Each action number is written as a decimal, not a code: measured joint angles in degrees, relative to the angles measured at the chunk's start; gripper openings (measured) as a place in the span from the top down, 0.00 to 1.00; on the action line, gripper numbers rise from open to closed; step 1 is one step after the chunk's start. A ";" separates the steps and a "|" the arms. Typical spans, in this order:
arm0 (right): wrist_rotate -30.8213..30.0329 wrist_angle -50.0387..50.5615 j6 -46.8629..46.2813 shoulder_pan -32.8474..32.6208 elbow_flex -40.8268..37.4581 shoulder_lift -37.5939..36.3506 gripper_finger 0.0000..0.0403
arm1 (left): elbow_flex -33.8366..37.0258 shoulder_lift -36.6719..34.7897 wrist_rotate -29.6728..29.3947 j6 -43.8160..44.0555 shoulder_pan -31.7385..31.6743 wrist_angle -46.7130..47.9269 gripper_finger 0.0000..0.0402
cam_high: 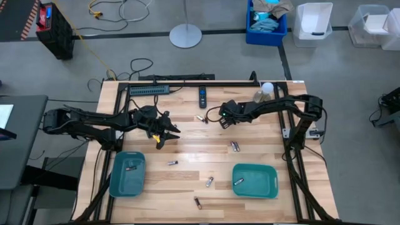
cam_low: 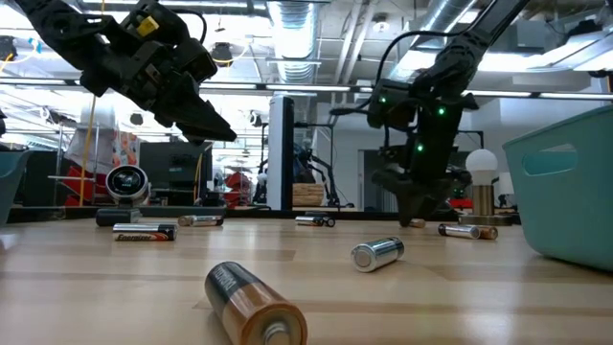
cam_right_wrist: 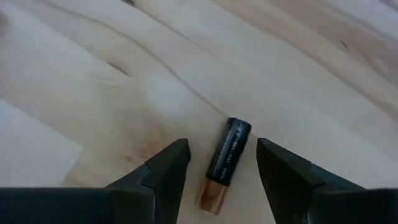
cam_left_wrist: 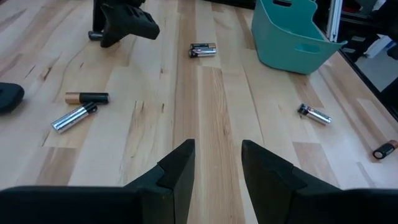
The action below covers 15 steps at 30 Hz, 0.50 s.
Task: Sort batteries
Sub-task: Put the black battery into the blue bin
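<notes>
Teal trays (cam_high: 128, 186) are holding approx. one battery each; most batteries (cam_high: 235, 146) are lying loose on the table (cam_high: 187, 134). Right gripper (cam_right_wrist: 217, 165), fingers apart, is straddling a battery (cam_right_wrist: 224, 163); left gripper (cam_left_wrist: 217, 168), fingers apart & empty, is hovering.

black remote (cam_high: 202, 96), power strip (cam_high: 149, 90), bulb-topped bottle (cam_high: 265, 91)

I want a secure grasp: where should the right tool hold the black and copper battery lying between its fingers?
Grip the battery at its middle, coming straight down. It lies flat on the table along the open right tool's gap, so the fingers close across its round sides.
</notes>
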State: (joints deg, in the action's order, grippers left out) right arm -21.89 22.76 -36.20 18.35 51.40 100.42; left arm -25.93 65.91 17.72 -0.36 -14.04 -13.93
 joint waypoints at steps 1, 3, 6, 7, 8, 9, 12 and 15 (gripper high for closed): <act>-0.08 -0.02 0.00 0.00 -0.02 0.00 0.47 | 0.00 0.00 0.00 0.00 0.00 0.00 0.69; 0.11 -0.18 0.00 0.04 -0.02 -0.02 0.48 | 0.00 0.00 0.00 -0.04 0.00 0.00 0.69; 0.36 0.19 0.02 0.02 -0.12 -0.45 0.54 | -0.01 0.00 -0.23 0.42 0.00 -0.18 0.69; 0.58 0.36 0.02 0.05 -0.13 -0.47 0.57 | -0.02 0.00 -0.66 0.44 0.02 -0.19 0.69; 0.74 0.60 -0.02 0.07 -0.13 -0.48 0.60 | -0.04 0.00 -0.90 0.44 0.02 -0.17 0.69; 0.83 0.68 -0.25 0.04 -0.12 -0.35 0.63 | -0.02 0.00 -1.07 0.46 0.02 -0.15 0.69; 1.39 1.10 -1.30 0.09 -0.02 -0.02 0.72 | -0.04 0.00 -1.49 0.29 0.02 -0.12 0.69; 2.04 1.19 -1.32 0.11 0.00 -0.02 0.80 | -0.04 0.00 -1.49 0.19 0.02 -0.13 0.69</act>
State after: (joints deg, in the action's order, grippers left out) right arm -19.85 23.95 -37.52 18.46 51.40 100.40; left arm -25.98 65.91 16.23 -0.17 -14.02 -14.06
